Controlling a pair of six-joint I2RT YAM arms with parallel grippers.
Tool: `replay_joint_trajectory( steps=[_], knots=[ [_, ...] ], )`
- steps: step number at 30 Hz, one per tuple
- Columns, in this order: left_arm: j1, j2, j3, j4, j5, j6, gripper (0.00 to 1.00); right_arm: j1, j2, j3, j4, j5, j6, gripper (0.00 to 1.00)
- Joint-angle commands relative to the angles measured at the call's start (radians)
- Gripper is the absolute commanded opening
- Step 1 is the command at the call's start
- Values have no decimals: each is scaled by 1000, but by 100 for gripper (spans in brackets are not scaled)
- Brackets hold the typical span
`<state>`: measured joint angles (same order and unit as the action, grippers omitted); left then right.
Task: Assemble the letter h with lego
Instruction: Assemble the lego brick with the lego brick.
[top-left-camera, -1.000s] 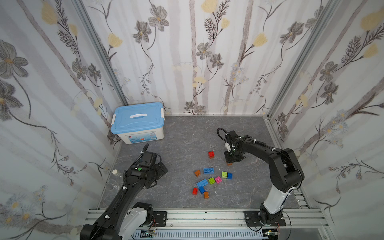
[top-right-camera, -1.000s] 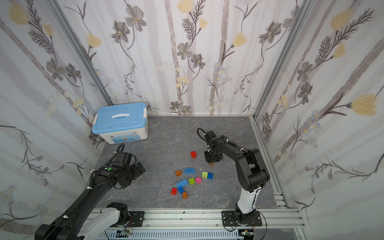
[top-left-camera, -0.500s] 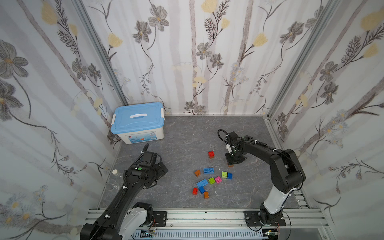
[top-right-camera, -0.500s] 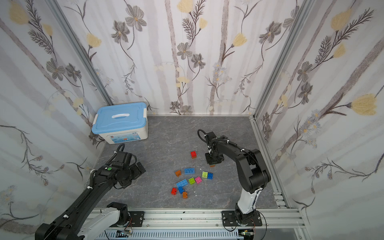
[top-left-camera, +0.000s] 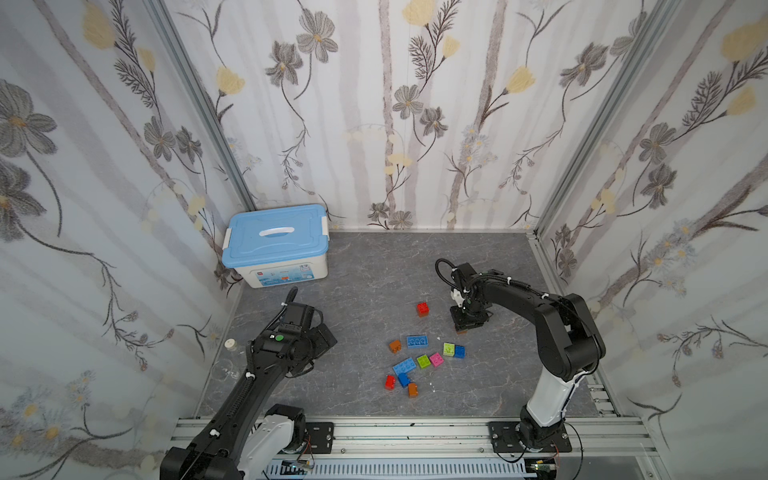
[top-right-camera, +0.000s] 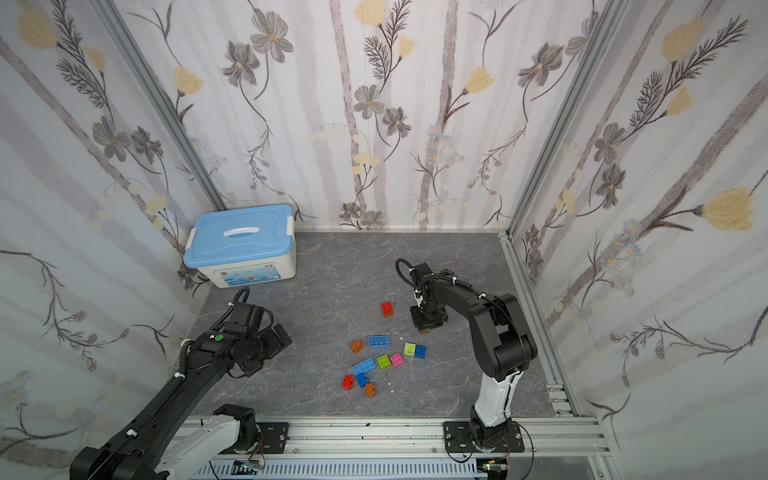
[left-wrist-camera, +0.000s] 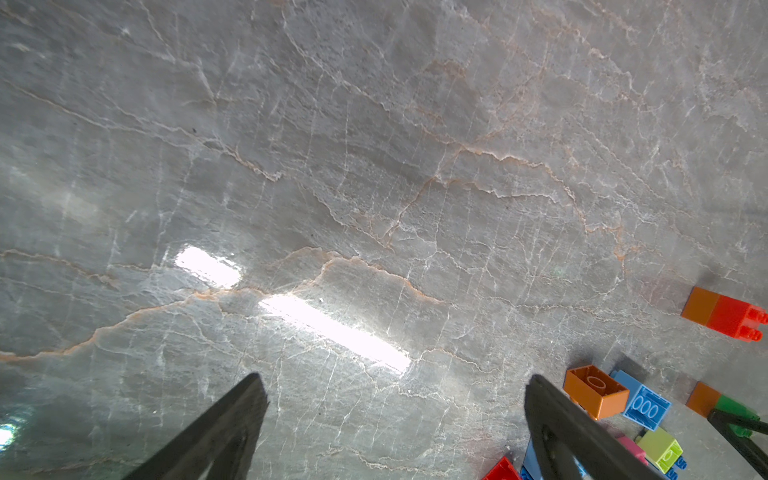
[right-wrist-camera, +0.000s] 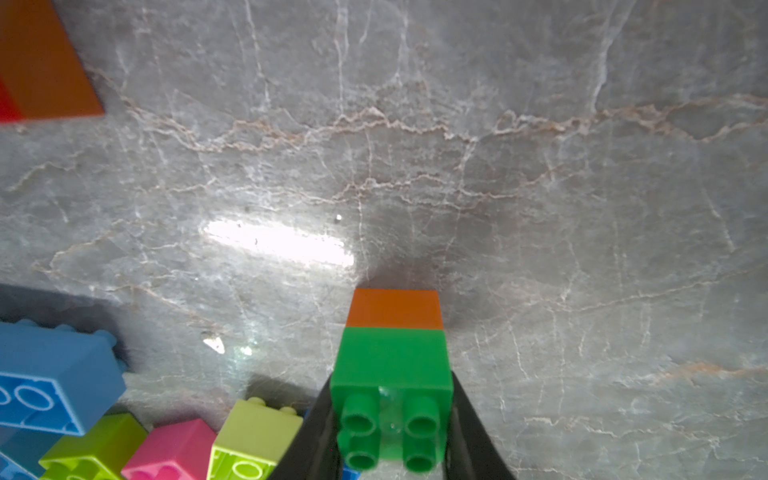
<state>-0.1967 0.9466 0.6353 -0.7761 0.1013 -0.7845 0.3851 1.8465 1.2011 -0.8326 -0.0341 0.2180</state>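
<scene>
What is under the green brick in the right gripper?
An orange brick is attached beneath the green brick, which the right gripper grips. The orange brick's own underside is covered, so whether it touches the table cannot be seen.

1. I see a white storage box (top-left-camera: 286, 274) in the far left corner of the table (top-left-camera: 374, 266), its light-blue lid (top-left-camera: 274, 237) on and a white handle lying flat on top.
2. The table is grey with pale marble veins, and the left wrist view shows bright streaks of glare (left-wrist-camera: 332, 328) on it.
3. Wallpaper (top-left-camera: 415, 124) with grey and yellow flowers covers the walls on three sides.
4. A metal post (top-left-camera: 199, 104) stands in each far corner.
5. A slotted metal rail (top-left-camera: 415, 430) runs along the near edge.
6. A small white round thing (top-left-camera: 230, 344) lies by the left wall, well apart from the box; I cannot tell what it is.
</scene>
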Motion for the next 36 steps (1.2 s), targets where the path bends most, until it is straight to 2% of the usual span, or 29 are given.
replay_joint_trajectory(
  steps=[1, 6, 11, 13, 16, 18, 20, 23, 24, 25, 26, 31, 34, 36],
  knots=[
    [0, -4, -4, 9, -4, 4, 100, -5, 48, -18, -25, 61, 7, 29],
    [1, -5, -4, 10, -2, 5, 100, -6, 31, 31, -12, 50, 28, 29],
    [0, -14, -9, 18, 16, 12, 100, -8, 52, 121, -8, 76, 43, 34],
    [0, -21, -17, 43, 73, 39, 100, -8, 58, 145, -4, 74, 42, 38],
    [-18, -31, -11, 101, 219, 78, 100, -9, 33, 142, 14, 76, 44, 43],
    [-63, -47, -7, 130, 216, 85, 100, -8, -5, 123, 31, 79, 45, 50],
    [-121, -54, -4, 162, 190, 85, 100, -8, -52, 100, 41, 84, 47, 63],
    [-224, -30, 13, 219, 150, 77, 99, -9, -139, 70, 43, 94, 47, 67],
    [-264, -12, 21, 241, 132, 81, 98, -8, -176, 57, 48, 99, 48, 75],
    [-302, 7, 36, 257, 114, 88, 98, -8, -217, 40, 56, 106, 50, 96],
    [-335, 27, 53, 270, 99, 99, 97, -8, -258, 25, 65, 121, 55, 99],
    [-490, 215, 176, 299, 31, 222, 91, -8, -478, -61, 124, 249, 73, 99],
    [-548, 347, 259, 291, 1, 307, 89, -8, -598, -129, 187, 321, 71, 99],
    [-572, 427, 311, 270, -29, 349, 87, -9, -669, -169, 219, 294, 51, 99]
  ],
)
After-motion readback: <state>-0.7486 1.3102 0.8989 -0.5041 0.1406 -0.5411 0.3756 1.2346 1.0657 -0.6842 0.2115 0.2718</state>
